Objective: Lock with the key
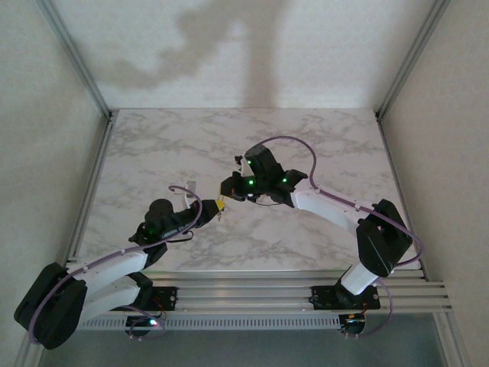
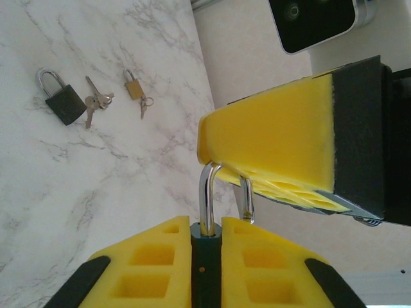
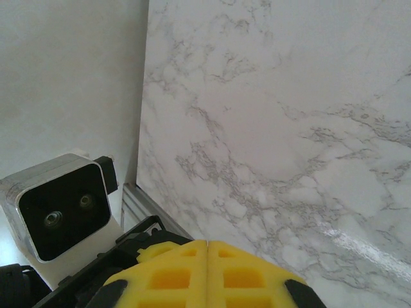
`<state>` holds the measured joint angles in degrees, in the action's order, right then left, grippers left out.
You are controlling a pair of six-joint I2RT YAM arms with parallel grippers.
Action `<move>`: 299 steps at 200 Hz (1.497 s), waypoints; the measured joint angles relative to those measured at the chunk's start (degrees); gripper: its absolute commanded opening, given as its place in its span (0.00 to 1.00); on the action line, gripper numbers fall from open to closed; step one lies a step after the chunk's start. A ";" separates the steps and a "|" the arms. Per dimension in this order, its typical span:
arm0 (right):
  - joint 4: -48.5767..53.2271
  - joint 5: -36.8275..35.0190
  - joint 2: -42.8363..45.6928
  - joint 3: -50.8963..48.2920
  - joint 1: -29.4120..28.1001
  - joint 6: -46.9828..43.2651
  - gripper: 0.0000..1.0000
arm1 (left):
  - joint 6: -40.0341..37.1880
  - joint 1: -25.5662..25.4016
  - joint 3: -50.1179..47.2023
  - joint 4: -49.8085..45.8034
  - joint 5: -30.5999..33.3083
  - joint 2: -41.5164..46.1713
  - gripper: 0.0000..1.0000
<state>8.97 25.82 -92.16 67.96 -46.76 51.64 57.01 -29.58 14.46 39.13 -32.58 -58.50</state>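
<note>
You've got the padlock point(image 2: 206, 269) clamped in the left pincer point(image 2: 207, 236), with the right pincer point(image 3: 207, 250) clenched at its shackle point(image 2: 207, 192). The key point(image 2: 90, 114) is already in the padlock. Closing the shackle and turning the key remain, I reckon.

A white marble-patterned tabletop point(image 1: 306, 138) with grey veins lies in the middle of the enclosure. Pale, lightly textured walls close it in: a back wall point(image 1: 344, 46) carrying soft grey shadows point(image 1: 191, 46), a left wall point(image 1: 38, 153) and a right wall point(image 1: 451, 153). Aluminium posts point(image 1: 76, 57) rise from the far corners. Ribbed aluminium rails point(image 1: 252, 287) run along the near edge. The light is soft and dim.
</note>
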 measured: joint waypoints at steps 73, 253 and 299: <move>-12.96 4.13 3.10 -7.08 -0.26 -0.96 0.00 | 3.54 0.00 -3.69 4.33 -0.09 5.55 0.00; -39.23 13.92 4.70 -13.97 -1.18 -0.48 0.00 | 10.56 0.04 -8.02 15.52 -0.85 15.10 0.00; -43.52 14.14 5.49 -15.82 -1.88 -1.09 0.00 | 12.07 0.04 -8.66 17.59 -1.75 16.17 0.00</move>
<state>-34.54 39.97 -86.67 52.14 -48.64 50.54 69.08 -29.54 5.80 56.73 -34.33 -42.33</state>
